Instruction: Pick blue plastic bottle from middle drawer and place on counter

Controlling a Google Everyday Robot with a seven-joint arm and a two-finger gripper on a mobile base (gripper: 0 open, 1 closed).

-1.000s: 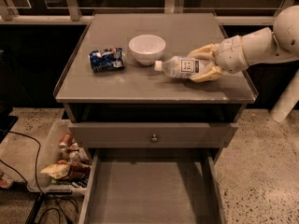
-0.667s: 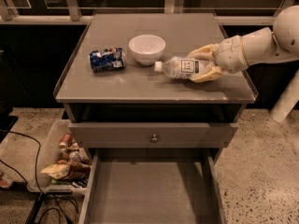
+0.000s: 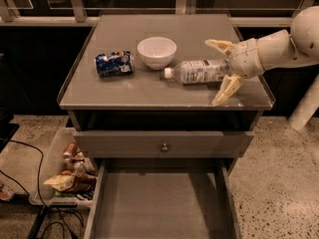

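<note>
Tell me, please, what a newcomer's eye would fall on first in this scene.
The white end effector at the right side of the counter stands open, its fingers spread either side of the blue plastic bottle, which lies on its side on the counter. Left of the bottle are a white bowl and a crushed blue can. Below, the middle drawer is pulled out.

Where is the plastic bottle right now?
In the camera view the bottle lies on its side on the counter, right of centre, cap toward the white bowl; the open hand straddles its right end.
</note>
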